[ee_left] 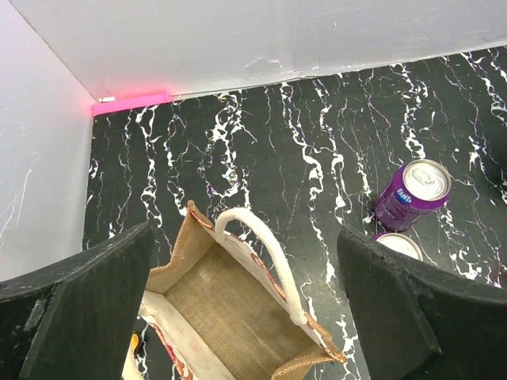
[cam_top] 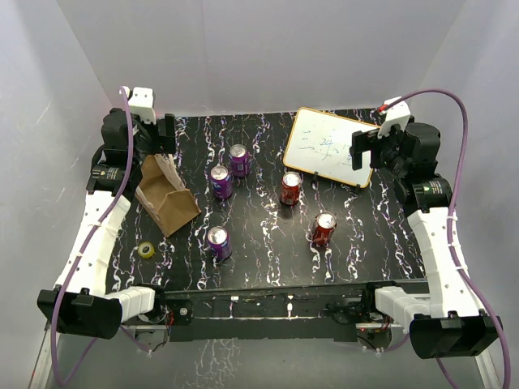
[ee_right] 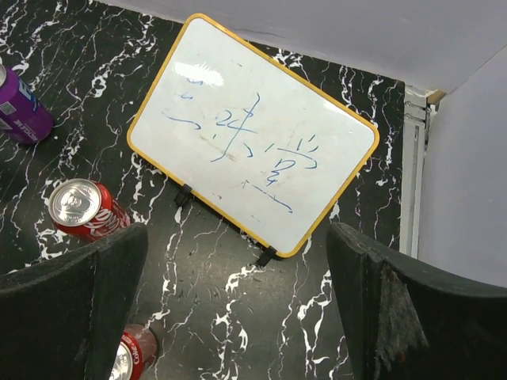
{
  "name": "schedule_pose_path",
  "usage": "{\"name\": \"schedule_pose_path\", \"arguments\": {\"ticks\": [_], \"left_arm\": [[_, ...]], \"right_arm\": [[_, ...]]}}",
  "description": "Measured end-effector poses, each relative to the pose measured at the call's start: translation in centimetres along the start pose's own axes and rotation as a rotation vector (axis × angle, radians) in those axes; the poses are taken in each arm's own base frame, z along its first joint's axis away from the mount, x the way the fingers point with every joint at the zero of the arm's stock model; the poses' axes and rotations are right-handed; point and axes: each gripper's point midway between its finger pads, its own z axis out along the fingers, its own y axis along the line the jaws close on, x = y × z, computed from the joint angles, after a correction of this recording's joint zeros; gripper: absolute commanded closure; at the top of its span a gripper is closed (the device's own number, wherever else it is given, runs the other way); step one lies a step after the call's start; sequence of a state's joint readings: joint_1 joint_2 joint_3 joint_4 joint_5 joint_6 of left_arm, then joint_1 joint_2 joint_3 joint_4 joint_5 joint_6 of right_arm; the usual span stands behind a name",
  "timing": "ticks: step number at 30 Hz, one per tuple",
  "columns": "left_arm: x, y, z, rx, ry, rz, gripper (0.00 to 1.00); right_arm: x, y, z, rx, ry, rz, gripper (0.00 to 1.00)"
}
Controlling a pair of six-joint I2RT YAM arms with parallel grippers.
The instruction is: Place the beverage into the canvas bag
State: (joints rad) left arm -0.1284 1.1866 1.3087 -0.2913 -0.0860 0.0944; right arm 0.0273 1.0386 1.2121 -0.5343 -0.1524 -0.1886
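Well, starting at the left, the left pincer hangs with its two black fingers wide apart and nothing between them. It points nearly level, high over the small tan-brown canvas bag with pale loop handles, which stands near the left edge of the black marbled surface, mouth open and nothing inside that I can see. A small yellow roll of tape lies just in front of it. Moving right come three purple aluminium soda cans, two toward the back and one nearer the front, all upright and apart from the bag, then two red aluminium soda cans, also upright. No can is held or bagged yet. Any of them looks to me stiff-walled but smooth and slick, and moderately heavy if full, so I'd take one squarely across the middle of its body and keep it upright. The bag is soft, and its walls may fold if bumped. Farther right, a yellow-framed whiteboard with blue scribbles leans on its clips, and the right pincer hovers above it, fingers spread, gripping nothing.
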Motion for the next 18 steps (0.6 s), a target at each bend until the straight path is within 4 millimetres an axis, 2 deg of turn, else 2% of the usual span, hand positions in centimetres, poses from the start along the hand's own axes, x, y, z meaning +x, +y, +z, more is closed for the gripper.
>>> {"name": "schedule_pose_path", "arguments": {"ticks": [18], "left_arm": [[-0.3,0.4,0.1,-0.026,-0.020,-0.002,0.03]], "right_arm": [[-1.1,0.0,0.2,-0.002,-0.044,-0.008,0.02]]}}
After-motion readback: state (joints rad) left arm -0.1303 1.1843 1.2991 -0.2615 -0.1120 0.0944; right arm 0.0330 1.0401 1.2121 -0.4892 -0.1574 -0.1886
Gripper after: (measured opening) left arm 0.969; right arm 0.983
